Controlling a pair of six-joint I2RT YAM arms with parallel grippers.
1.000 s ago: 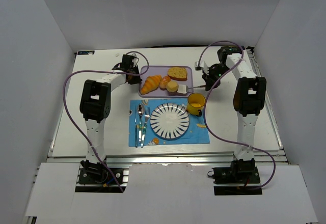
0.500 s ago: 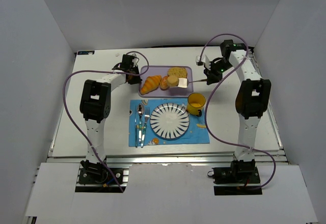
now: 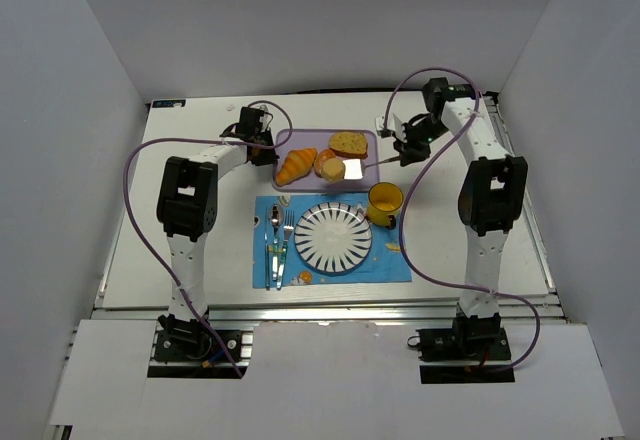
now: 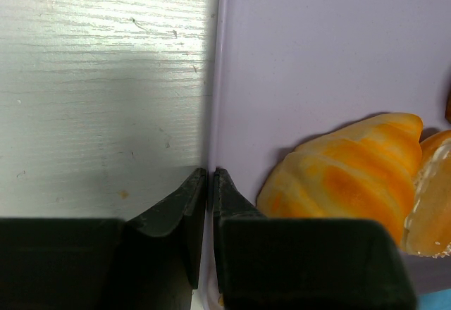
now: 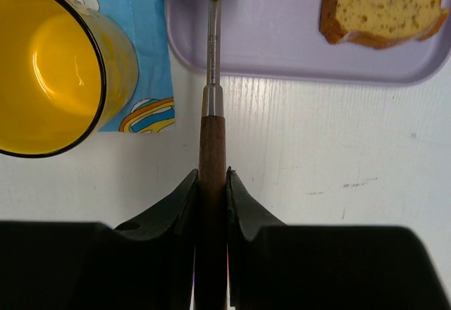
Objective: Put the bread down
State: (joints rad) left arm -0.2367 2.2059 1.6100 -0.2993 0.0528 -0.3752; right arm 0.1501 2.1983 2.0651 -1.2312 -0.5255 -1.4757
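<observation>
The bread, a small pale-topped bun (image 3: 336, 169), is held up over the purple tray (image 3: 364, 138) beside the orange-brown roll (image 3: 323, 163). My right gripper (image 3: 401, 156) is shut on the wooden handle (image 5: 211, 176) of a spatula. The spatula's bright blade (image 3: 354, 169) shows at the bun's right side, and it is under the bun. The bun is out of both wrist views. My left gripper (image 3: 270, 151) is shut on the tray's left rim (image 4: 211, 113), also in its own view (image 4: 209, 177).
A croissant (image 3: 296, 165) and a toast slice (image 3: 349, 144) share the tray. In front lie a blue placemat (image 3: 392, 265), a white fluted plate (image 3: 333, 237), a yellow mug (image 3: 384, 202) and cutlery (image 3: 279, 235). The mug (image 5: 49, 70) sits just in front of the spatula shaft.
My right gripper has swung the spatula: the blade rose with the bun on it. The left gripper has not moved.
</observation>
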